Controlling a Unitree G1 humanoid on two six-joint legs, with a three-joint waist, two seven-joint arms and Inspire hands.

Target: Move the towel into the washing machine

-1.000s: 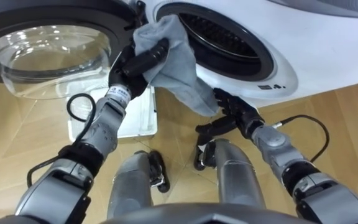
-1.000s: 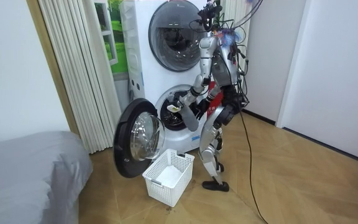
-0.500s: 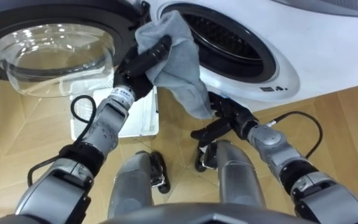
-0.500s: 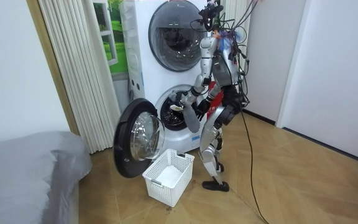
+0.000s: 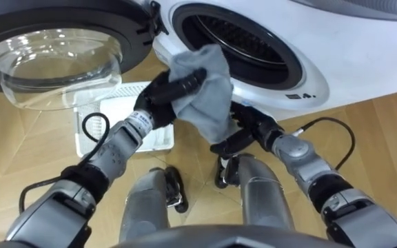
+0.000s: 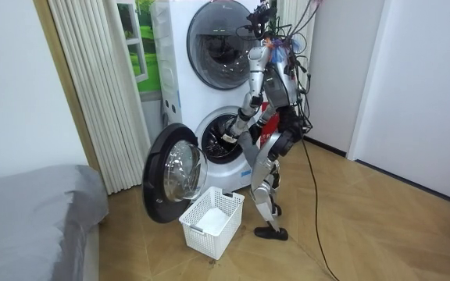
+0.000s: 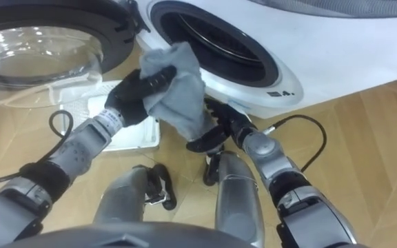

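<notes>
left eye view: left hand [image 5: 165, 93] curled round the grey towel [image 5: 209, 93], drum mouth [image 5: 247, 41] just up-right of it; right hand [image 5: 248, 127] loose-fingered under the drooping end. room view: robot stands at the washing machine [image 6: 201, 123]. right eye view: left hand's nearer.

Both arms reach forward, hands close together.
Left hand [image 5: 163, 96] is the higher one, fingers curled tight round the towel [image 5: 211, 100]; right hand [image 5: 248, 128] sits lower, just beneath it, fingers loose and spread.
</notes>
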